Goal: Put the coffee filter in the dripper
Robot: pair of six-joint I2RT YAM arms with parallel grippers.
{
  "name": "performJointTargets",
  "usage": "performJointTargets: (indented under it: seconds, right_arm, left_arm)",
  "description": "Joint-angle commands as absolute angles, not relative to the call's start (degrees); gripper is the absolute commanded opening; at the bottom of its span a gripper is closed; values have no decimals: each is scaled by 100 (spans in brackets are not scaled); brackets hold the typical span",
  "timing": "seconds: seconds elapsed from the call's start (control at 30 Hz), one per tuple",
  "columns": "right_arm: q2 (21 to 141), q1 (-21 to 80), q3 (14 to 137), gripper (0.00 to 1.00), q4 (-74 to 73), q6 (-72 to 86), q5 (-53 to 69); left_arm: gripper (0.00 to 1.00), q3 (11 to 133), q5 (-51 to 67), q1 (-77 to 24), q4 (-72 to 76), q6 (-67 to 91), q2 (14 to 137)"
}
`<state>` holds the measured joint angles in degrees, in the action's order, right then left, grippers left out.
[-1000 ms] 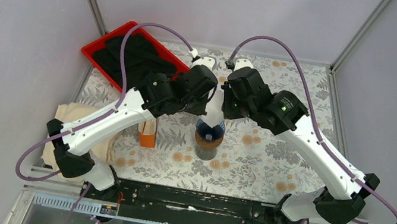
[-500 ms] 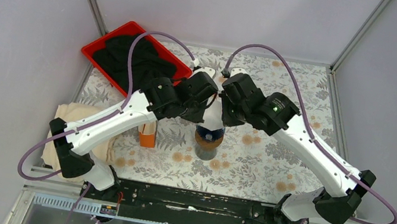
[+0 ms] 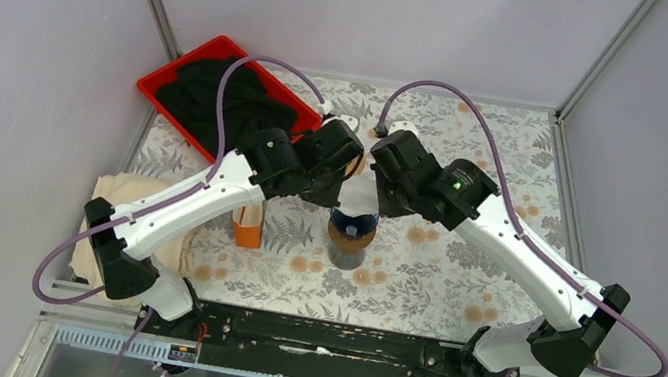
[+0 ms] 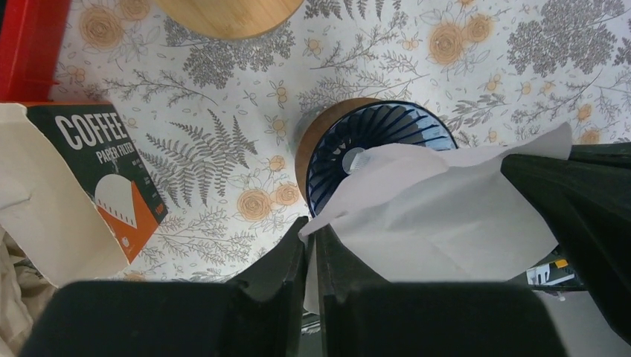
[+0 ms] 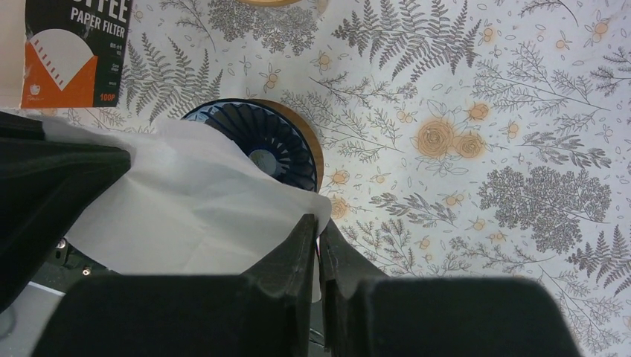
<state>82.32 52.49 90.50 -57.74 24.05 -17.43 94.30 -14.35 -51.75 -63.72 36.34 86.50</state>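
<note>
Holding: my left claw [image 4: 311, 234] and my right claw [image 5: 318, 223] both grip one white coffee filter [image 4: 439, 208], each on its own corner of the paper.
Left claw: its fingers are pressed together on the filter's corner, with only the thin paper showing between them.
Right claw: its fingers are likewise closed on the opposite corner, with the paper edge sticking up between the tips.
Filter: the paper hangs spread between the two claws at the middle of the table [image 3: 460, 259], loosely creased and not opened into a cone.
Dripper: the blue ribbed dripper [image 3: 352, 224] stands upright on a brown base just near of the claws, its mouth facing up.
Filter over dripper: in both wrist views the paper overlaps part of the dripper's rim and leaves the rest of the ribbed bowl and its centre hole uncovered. I cannot tell whether the paper touches the rim.
Arms: both reach in from the near edge and meet nose to nose over the dripper, the left from the left and the right from the right.
Filter box: an orange and dark filter box [image 4: 104, 171] marked "COFFEE PAPER FILTER" stands left of the dripper, well apart from it.
Beige cloth: a beige cloth [image 3: 115, 204] lies at the left edge, beside the box.
Red tray: a red tray [image 3: 166, 71] at the far left corner holds a black cloth [image 3: 223, 95].
Wooden disc: a round wooden disc [image 4: 227, 11] lies on the table far of the dripper, cut off by the left wrist view's edge.
</note>
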Motion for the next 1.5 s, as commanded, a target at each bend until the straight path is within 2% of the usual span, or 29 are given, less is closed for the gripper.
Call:
performJointTargets:
  seconds: [0.0, 0.17, 0.5, 1.03, 1.47]
  right_arm:
    - [8098, 5275, 9059, 13, -5645, 2273, -1709]
    - [8129, 5275, 9078, 13, -5576, 2204, -1540]
    - [8191, 5274, 9015, 17, -5572, 2145, -1553]
    - [8219, 5274, 8781, 30, -5469, 2092, -1630]
    - [8051, 5256, 8664, 48, -5297, 1983, -1730]
  left_arm:
    - [14, 9321, -1170, -5122, -6217, 3536, 8580]
    - [15, 9298, -1050, -5117, -6127, 3533, 8585]
    - [22, 9305, -1094, -5091, -6181, 3502, 8611]
    - [42, 9146, -1168, -5021, -6164, 3503, 8607]
    - [58, 9119, -1248, -4938, -6157, 3476, 8562]
